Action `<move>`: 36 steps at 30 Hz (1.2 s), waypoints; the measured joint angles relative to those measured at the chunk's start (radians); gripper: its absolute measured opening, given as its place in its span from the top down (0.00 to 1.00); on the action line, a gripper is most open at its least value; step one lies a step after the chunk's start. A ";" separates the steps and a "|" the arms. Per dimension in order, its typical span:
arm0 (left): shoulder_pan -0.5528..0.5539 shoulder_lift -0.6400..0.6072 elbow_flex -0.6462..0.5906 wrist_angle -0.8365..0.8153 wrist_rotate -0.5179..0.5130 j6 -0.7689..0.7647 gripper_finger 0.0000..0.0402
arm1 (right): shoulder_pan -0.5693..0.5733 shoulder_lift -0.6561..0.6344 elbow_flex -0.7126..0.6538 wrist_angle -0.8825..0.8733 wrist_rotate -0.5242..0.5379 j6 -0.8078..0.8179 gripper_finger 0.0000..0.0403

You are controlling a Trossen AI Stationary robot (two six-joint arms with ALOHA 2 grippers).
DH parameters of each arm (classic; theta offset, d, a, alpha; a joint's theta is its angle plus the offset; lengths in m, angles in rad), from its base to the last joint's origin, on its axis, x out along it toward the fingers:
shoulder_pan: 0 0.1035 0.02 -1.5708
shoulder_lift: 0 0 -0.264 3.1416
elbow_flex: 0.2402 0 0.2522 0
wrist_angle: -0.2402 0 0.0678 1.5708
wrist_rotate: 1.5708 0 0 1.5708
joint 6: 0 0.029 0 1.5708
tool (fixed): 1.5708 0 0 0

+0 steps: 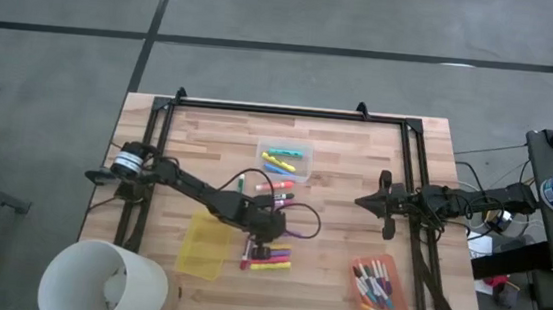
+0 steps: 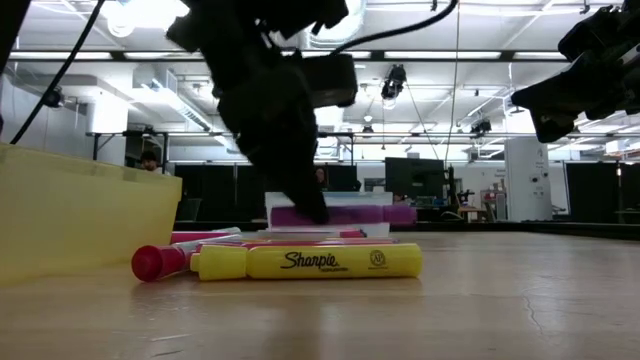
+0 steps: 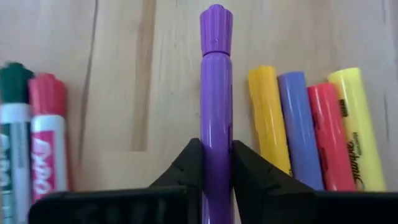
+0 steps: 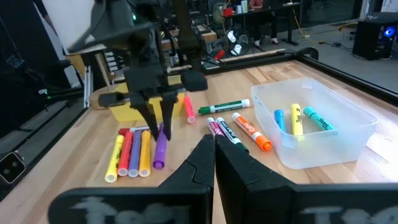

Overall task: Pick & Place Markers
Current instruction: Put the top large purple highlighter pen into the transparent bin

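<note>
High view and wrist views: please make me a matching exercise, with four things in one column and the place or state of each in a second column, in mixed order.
Things:
1. purple marker
2. clear bin
3. orange bin
4. right gripper

Places or states:
A. shut, holding nothing, over the right part of the table
B. holds thin white markers
C. between the fingers of the left gripper
D. holds three bright markers: blue, yellow and green

Right pairs: 1-C, 2-D, 3-B, 4-A
</note>
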 joint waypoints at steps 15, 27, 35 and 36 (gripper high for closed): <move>0.105 0.000 0.299 -0.391 -0.180 0.220 0.84 | 0.000 0.000 0.000 0.000 0.000 0.000 0.98; 0.294 0.000 0.315 -0.485 -0.271 0.331 0.84 | 0.000 0.000 0.000 0.000 0.000 0.000 0.98; 0.386 0.000 0.315 -0.483 -0.242 0.342 0.84 | 0.000 0.000 0.000 0.000 0.000 0.000 0.98; 0.390 0.000 0.315 -0.483 -0.241 0.342 0.84 | 0.000 0.000 0.000 0.000 0.000 0.000 0.98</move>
